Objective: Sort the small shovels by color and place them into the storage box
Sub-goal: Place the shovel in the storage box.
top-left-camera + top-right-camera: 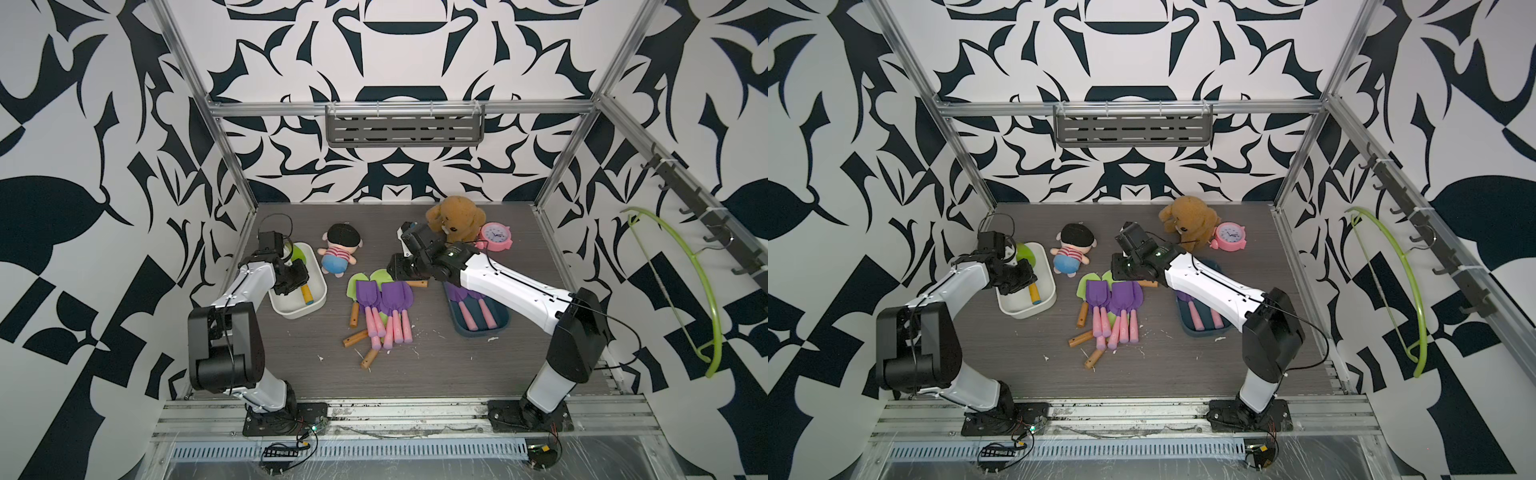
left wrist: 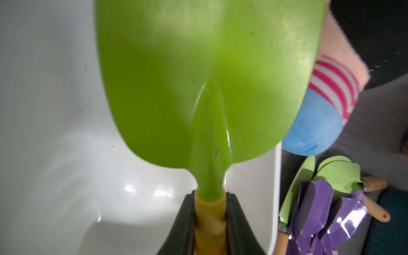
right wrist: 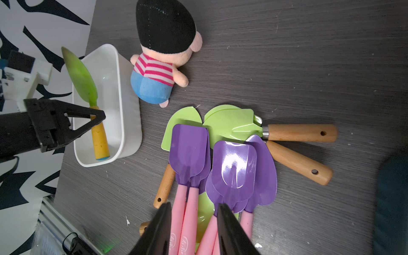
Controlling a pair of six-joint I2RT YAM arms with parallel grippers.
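Note:
My left gripper (image 2: 210, 198) is shut on the yellow handle of a green shovel (image 2: 207, 77). It holds the shovel inside the white storage box (image 1: 320, 291) at the left, blade pointing to the far end. A pile of small shovels (image 1: 382, 307) lies mid-table: purple blades (image 3: 189, 150) with pink handles on top of green blades (image 3: 231, 125) with wooden handles. My right gripper (image 3: 194, 204) hangs open above this pile, and pink handles show between its jaws. A dark blue box (image 1: 482, 332) at the right holds purple shovels (image 1: 473, 313), partly hidden by my right arm.
A striped plush doll (image 1: 338, 249) lies just beyond the white box and the pile. A brown teddy bear (image 1: 455, 218) and a pink clock (image 1: 494, 235) stand at the back right. A green hanger (image 1: 702, 286) hangs on the right wall.

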